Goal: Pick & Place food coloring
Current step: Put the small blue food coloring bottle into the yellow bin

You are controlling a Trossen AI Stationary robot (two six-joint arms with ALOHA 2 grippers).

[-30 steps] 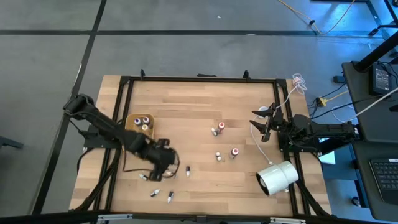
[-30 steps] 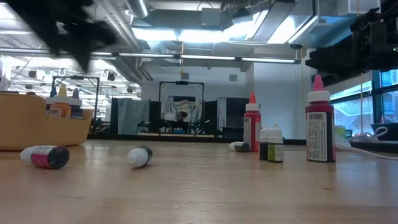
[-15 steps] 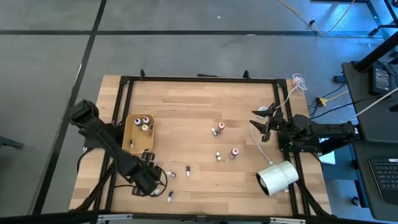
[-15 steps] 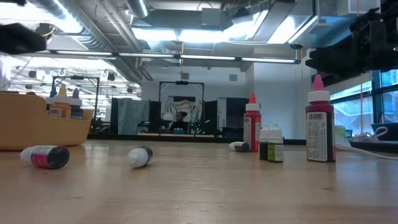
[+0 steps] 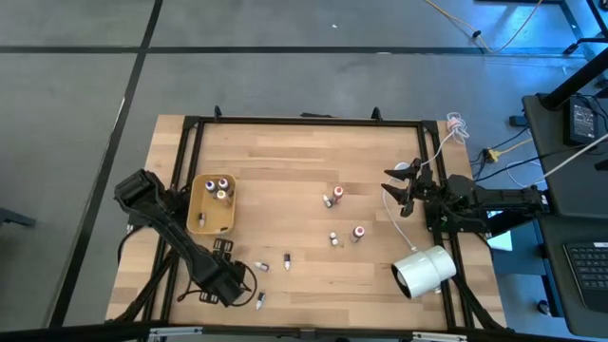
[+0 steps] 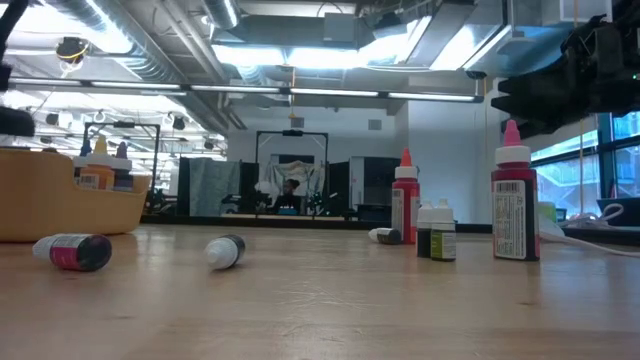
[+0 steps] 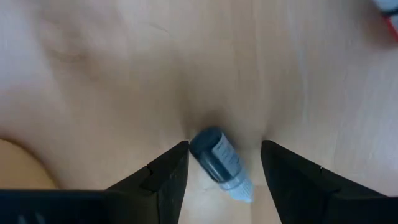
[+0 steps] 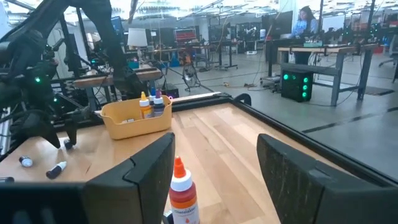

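Note:
Small food coloring bottles are scattered over the wooden table. Two stand or lie mid-table [image 5: 337, 193] and two more nearer [image 5: 358, 231]. Others lie near the near edge [image 5: 287, 258] [image 5: 259, 301]. Three stand in the tan tray [image 5: 211, 202]. My left gripper [image 5: 226, 283] is low over the near-left part of the table and open. A dark bottle with a white cap [image 7: 217, 163] lies on its side between its fingers [image 7: 168, 174]. My right gripper [image 5: 399, 190] waits open by the right edge. My left gripper comes from above with one finger on each side of the lying dark bottle's body [image 7: 208, 149], the fingers across its length. The bottle rests on the table. Whether either finger touches it, I cannot tell.
A large white cylinder [image 5: 425, 270] lies on its side near the right near corner. A white cable [image 5: 418, 180] runs along the right edge. A black frame [image 5: 304, 121] borders the table. In the low view, two bottles lie at the left [image 6: 75, 250] and taller red-capped ones stand at the right [image 6: 515, 205].
My left gripper has moved from beside the tray's near end toward the table's near edge and a little left, coming down over a lying bottle that its body now hides in the high view. The other bottles and my right arm have kept still.

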